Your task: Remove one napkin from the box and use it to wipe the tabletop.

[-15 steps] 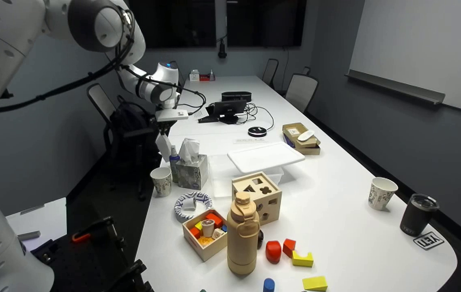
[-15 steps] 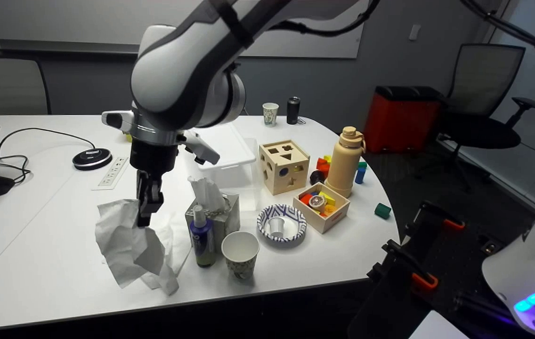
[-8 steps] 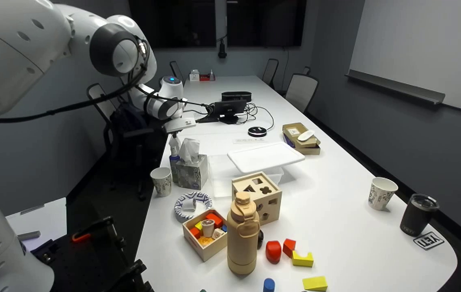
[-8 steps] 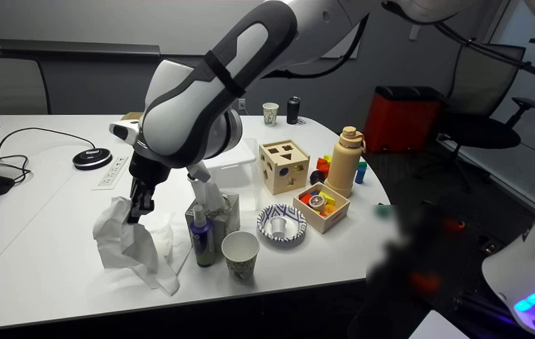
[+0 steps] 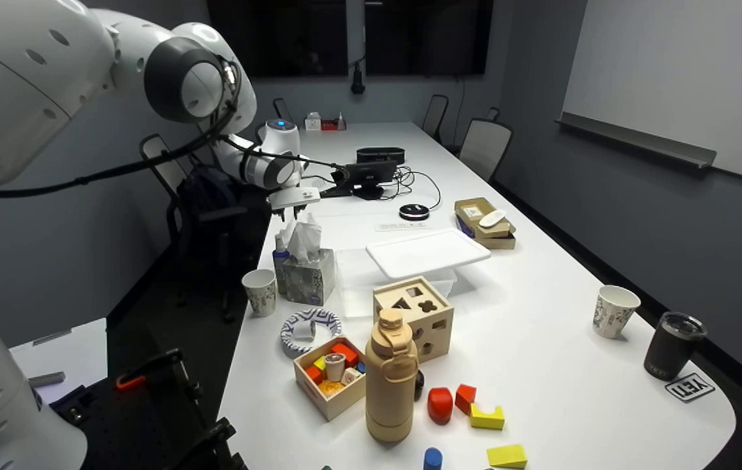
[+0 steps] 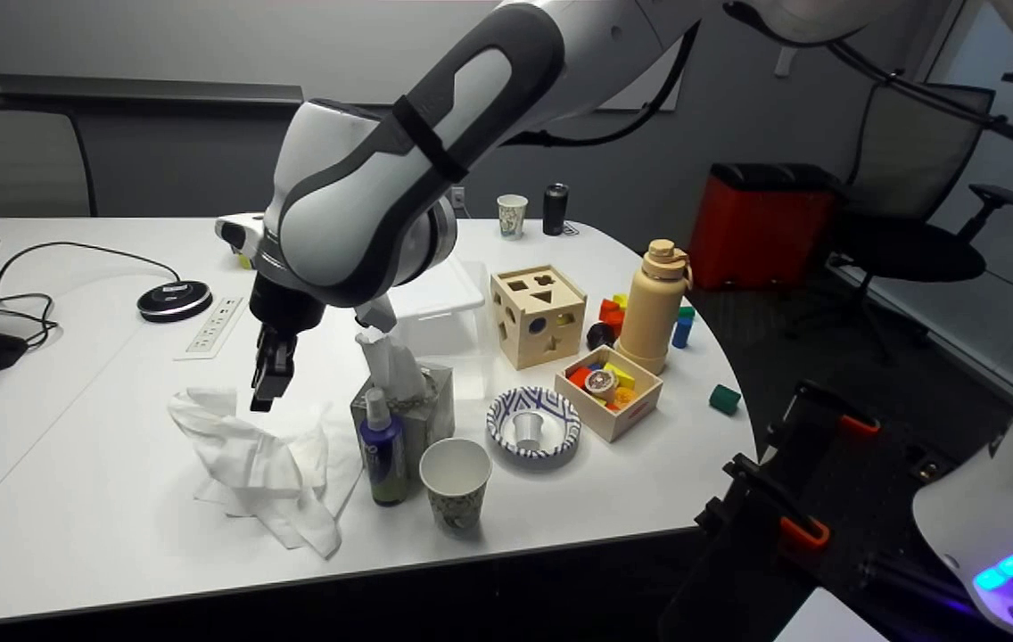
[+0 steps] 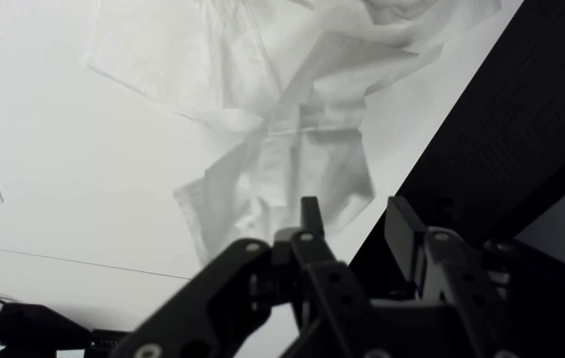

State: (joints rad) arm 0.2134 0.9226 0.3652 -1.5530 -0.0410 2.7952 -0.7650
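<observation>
A crumpled white napkin lies on the white tabletop in an exterior view, its left part standing up in folds. In the wrist view white napkin sheets spread below the jaws; I cannot tell whether it is one sheet or more. My gripper is open, with nothing between its fingers. It hovers just above the napkin in an exterior view. The grey patterned tissue box stands beside the napkin with another tissue sticking out of its top. The box also shows in an exterior view.
A purple spray bottle and a paper cup stand close to the box, near the table edge. A patterned bowl, a clear bin with a white lid, a wooden shape cube and a tan bottle stand beyond.
One second ago my gripper held the napkin up. It lowered with it, then opened and rose a little. The napkin has dropped onto the table.
</observation>
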